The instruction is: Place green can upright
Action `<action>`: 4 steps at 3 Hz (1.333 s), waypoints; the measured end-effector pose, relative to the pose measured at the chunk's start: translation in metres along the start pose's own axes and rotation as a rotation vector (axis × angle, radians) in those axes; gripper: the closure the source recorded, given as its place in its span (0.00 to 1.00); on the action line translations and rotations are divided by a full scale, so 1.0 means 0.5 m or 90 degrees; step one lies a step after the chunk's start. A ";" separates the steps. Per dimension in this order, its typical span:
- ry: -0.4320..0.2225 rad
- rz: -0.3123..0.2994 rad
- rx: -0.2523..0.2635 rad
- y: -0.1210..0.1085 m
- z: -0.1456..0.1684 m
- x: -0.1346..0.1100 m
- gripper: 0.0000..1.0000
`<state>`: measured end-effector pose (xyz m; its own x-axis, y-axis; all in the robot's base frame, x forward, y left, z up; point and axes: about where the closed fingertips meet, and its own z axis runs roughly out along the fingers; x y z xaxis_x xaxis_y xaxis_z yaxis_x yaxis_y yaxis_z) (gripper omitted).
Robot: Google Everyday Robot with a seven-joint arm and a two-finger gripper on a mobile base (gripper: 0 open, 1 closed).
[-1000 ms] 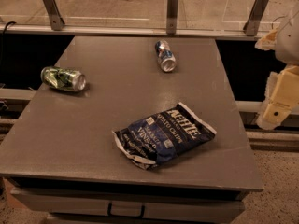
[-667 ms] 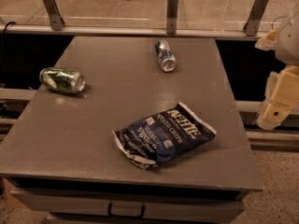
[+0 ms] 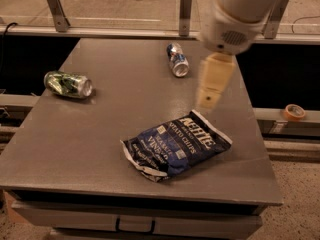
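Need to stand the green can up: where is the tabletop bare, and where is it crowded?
Bare: the wide stretch between the green can and the chip bag, plus the front-left corner of the table. Crowded: the right half, where the gripper hangs over the bag's far edge, with the blue-and-silver can behind it.

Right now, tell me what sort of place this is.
Probably an indoor office or lab test area: a plain grey table with a drawer, glass railing panels on metal posts behind it, and a tape roll off to one side. The gripper hangs above the table, near the chip bag.
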<state>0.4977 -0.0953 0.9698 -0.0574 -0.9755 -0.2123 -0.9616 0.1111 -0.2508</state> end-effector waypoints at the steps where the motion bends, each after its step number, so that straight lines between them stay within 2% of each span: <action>1: -0.025 -0.030 -0.005 -0.042 0.043 -0.167 0.00; 2: -0.074 -0.027 -0.011 -0.072 0.078 -0.331 0.00; 3: -0.074 -0.027 -0.011 -0.072 0.078 -0.331 0.00; 4: -0.090 -0.036 -0.018 -0.080 0.096 -0.383 0.00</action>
<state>0.5599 0.0962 0.9750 0.0339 -0.9434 -0.3298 -0.9694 0.0492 -0.2404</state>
